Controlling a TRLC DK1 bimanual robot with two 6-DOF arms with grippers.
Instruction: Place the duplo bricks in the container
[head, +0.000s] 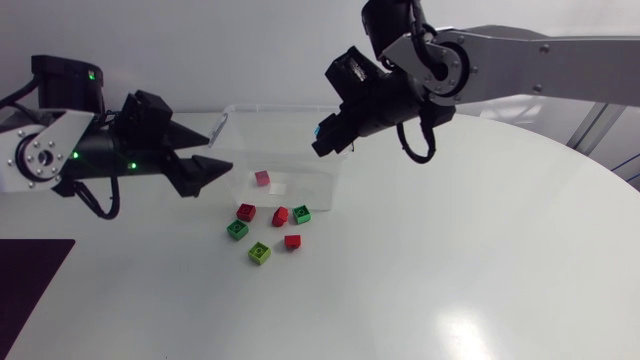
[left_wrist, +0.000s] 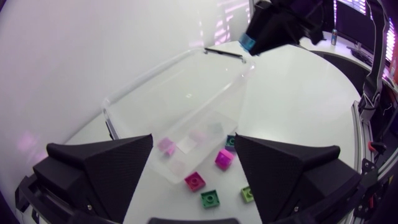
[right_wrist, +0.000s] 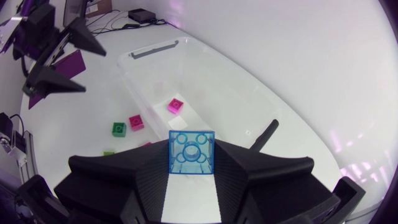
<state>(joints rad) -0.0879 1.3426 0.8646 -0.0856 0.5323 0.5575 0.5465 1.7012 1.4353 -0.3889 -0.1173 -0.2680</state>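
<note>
**A:** Right gripper (right_wrist: 191, 177): jaws clamped on the blue brick (right_wrist: 191, 152), one finger each side, open underside toward the wrist camera. We hold it in the air by the right end of the container (head: 225, 125).

**B:** Inside the walls or over the rim?

**A:** Can't tell from above; it sits about on the rim line. The wrist view shows the tub floor ahead of the fingers, not under them.

**B:** Left gripper (left_wrist: 193, 142)?

**A:** Jaws wide apart, nothing between them. It hovers at the container's left end, above the table (head: 480, 250).

**B:** Contents?

**A:** The clear tub sits toward the table's far edge. One red brick (head: 262, 178) is on its floor, with a pale patch (head: 281, 187) beside it; brick or label, we can't say. Six loose bricks (head: 280, 216) lie just outside its near wall.

**B:** So we're at the drop step, early in the task.

**A:** Agreed. Next, we judge, carry the blue one clearly past the rim, lower it, then open the jaws. After that, pick from the cluster. Some bricks there nearly touch, so the yellow-green brick (head: 259, 253), outermost toward the table's near edge, looks like the cleanest grab.
</note>
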